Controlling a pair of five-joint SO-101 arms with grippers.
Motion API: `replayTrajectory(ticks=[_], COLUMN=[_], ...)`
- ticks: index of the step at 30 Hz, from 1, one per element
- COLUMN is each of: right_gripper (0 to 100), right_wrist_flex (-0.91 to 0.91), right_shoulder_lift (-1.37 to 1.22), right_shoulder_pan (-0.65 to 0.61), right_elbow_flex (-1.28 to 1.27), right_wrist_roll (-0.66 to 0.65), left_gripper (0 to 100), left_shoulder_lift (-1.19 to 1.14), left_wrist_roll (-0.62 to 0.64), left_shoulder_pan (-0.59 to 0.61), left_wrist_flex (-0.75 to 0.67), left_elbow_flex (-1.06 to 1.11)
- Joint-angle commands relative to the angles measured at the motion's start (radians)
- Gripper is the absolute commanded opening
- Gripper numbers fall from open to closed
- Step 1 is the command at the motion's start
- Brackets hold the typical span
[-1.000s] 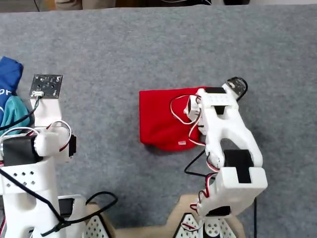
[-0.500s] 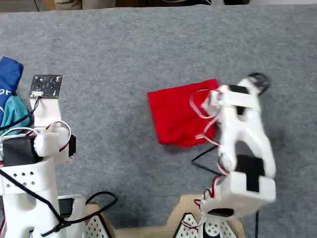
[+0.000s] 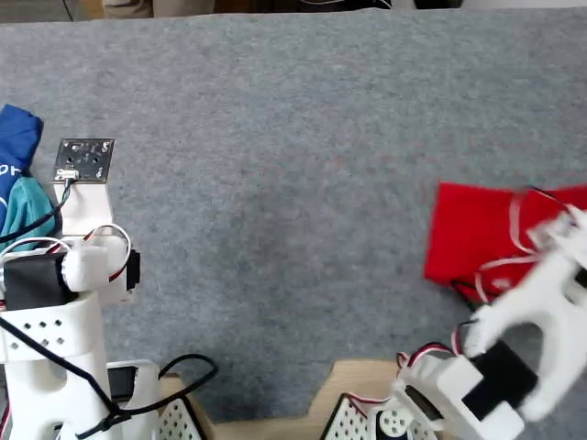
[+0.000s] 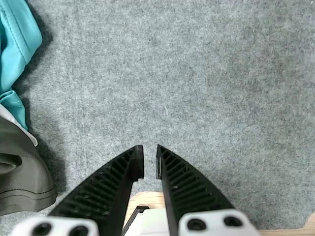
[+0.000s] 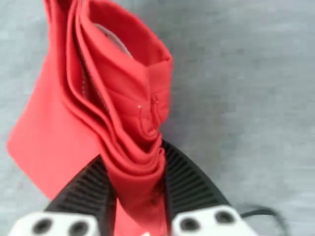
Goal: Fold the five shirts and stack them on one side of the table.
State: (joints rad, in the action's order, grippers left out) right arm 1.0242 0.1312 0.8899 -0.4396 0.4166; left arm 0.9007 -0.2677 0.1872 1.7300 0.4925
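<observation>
Your right claw [image 5: 133,157] is clamped on the folded red shirt [image 3: 468,243] at the counter's [image 3: 275,92] right edge. Risk: the right wrist view shows layers fanning loose at the pinch, so the fold may spill on release. In the high view the arm covers this. Left claw [image 4: 148,162]: nearly together, empty, near the teal shirt [image 4: 19,39].

Counter [image 3: 275,183] lies under grey felt-like covering from edge to edge, its fibres mottled in left wrist view. Pale wooden board [image 3: 353,374] sits at near edge. Narrow strip of room [image 3: 275,5] beyond far edge, mostly dark. Light even, shadows soft.
</observation>
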Motion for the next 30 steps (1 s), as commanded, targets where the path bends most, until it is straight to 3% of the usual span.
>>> replayTrajectory(ticks=[1,13,25,30], right_gripper=[0.5,0.5,1.0,16.8], right_wrist_flex=[-0.011,-0.158,-0.149,0.02], right_shoulder_lift=[0.056,0.03,-0.248,-0.259], right_shoulder_pan=[0.168,0.529,0.636,0.651], right_elbow_flex=[0.059,0.051,0.214,0.254], right_wrist_roll=[-0.095,-0.267,-0.376,-0.454], left_gripper=[6,6,6,6], left_shoulder_lift=[0.016,0.016,0.016,0.016], left_wrist_roll=[-0.006,-0.006,-0.006,-0.006], left_shoulder_pan=[0.008,0.008,0.008,0.005], left_wrist_flex=[0.008,0.008,0.008,0.008], left_elbow_flex=[-0.035,-0.041,-0.037,-0.038])
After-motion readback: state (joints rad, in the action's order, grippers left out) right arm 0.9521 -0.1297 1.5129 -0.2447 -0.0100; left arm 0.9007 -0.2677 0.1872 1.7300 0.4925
